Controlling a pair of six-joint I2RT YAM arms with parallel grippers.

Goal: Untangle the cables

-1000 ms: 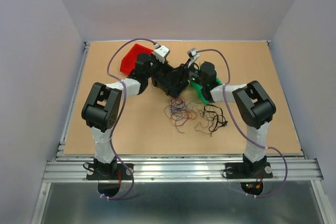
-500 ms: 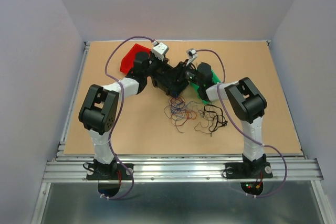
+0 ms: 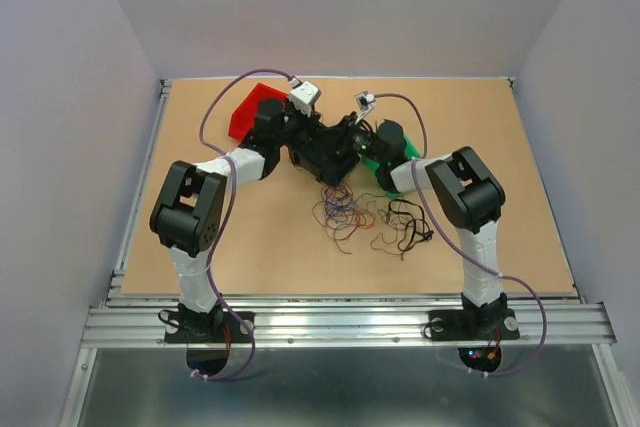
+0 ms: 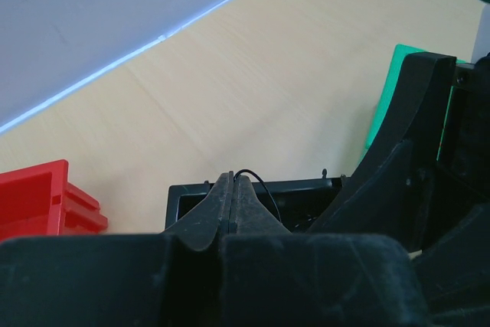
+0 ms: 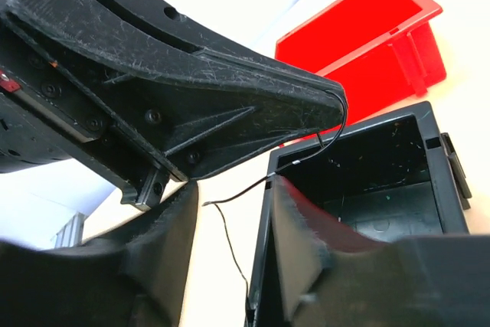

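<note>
The cables (image 3: 368, 219) lie as a loose tangle of red, blue, orange and black strands in the middle of the table. My left gripper (image 4: 233, 178) is shut on one thin black wire (image 4: 259, 181), which loops out of its tip above the black bin (image 4: 306, 189). In the right wrist view that black wire (image 5: 306, 157) runs from the left gripper's tip across the black bin's corner (image 5: 269, 178). Its free end lies between my right gripper's fingers. My right gripper (image 5: 233, 208) is open, close beside the left gripper (image 3: 328, 155) at the bin.
A red bin (image 3: 252, 112) stands at the back left, also in the right wrist view (image 5: 367, 36). A green bin (image 3: 384, 175) lies under the right arm (image 3: 400, 152). The black bin (image 3: 322, 162) sits between them, with both arms crowded over it.
The right arm has drawn in a little toward the left gripper. The left gripper has hardly moved. The tangle on the table has not moved.
</note>
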